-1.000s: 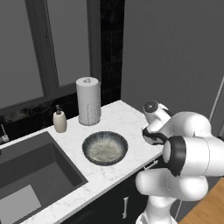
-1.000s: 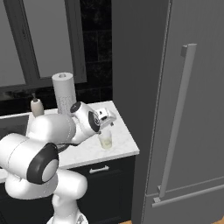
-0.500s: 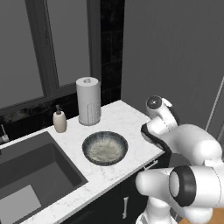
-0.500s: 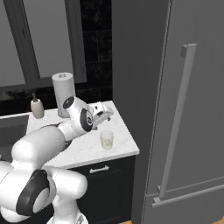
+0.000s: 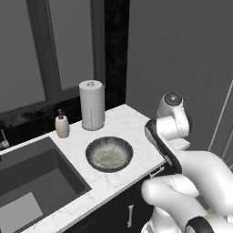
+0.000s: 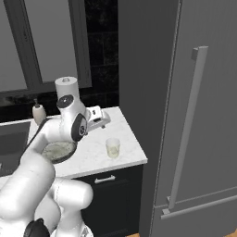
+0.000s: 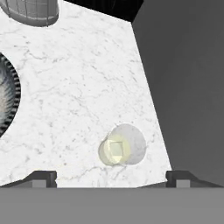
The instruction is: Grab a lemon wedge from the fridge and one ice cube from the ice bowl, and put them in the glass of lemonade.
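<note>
While the fridge (image 6: 185, 115) door is shut:
End effector (image 6: 102, 119): jaws wide, empty — above tabletop (image 6: 92, 155).
Bearing: fridge handle (image 6: 187, 125) lies to its right, well apart, long axis vertical.

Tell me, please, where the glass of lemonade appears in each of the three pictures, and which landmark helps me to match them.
Left base view: not in it; the arm stands where it would be.
Right base view: the glass of lemonade stands near the counter's right front corner, beside the fridge.
Hand view: the glass is at lower centre, near the counter's edge.
Shared landmark: the ice bowl.
</note>
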### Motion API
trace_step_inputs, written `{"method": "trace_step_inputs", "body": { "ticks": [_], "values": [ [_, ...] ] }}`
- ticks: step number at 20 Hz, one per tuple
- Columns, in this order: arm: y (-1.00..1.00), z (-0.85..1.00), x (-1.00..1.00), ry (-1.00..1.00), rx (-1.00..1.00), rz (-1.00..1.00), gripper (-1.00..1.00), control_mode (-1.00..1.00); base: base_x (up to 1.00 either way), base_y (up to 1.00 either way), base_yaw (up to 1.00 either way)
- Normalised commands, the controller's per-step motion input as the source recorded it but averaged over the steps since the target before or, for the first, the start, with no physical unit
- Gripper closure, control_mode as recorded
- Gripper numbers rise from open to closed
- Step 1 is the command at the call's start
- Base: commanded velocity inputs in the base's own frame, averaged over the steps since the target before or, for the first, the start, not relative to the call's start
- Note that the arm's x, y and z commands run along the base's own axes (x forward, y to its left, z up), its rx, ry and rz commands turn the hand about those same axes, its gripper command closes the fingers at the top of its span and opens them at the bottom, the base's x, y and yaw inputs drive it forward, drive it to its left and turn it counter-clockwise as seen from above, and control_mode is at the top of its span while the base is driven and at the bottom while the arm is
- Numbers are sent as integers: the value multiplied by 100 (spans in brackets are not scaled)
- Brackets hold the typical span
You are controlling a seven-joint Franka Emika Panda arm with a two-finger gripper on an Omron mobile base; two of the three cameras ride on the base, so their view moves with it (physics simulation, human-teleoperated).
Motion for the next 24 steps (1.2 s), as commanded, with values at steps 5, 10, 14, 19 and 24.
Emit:
{"method": "trace_step_inputs", "body": {
  "ticks": [5, 10, 14, 19, 24],
  "values": [
    [84, 0, -82, -3, 25, 0, -100, -100, 0, 0, 0],
    [65, 3, -90, -5, 23, -1, -100, -100, 0, 0, 0],
    [2, 20, -81, -3, 21, -8, -100, -100, 0, 0, 0],
    [-58, 3, -44, 0, 11, -21, -100, -100, 0, 0, 0],
    [-40, -15, -21, 0, 0, -20, -100, -100, 0, 0, 0]
  ]
}}
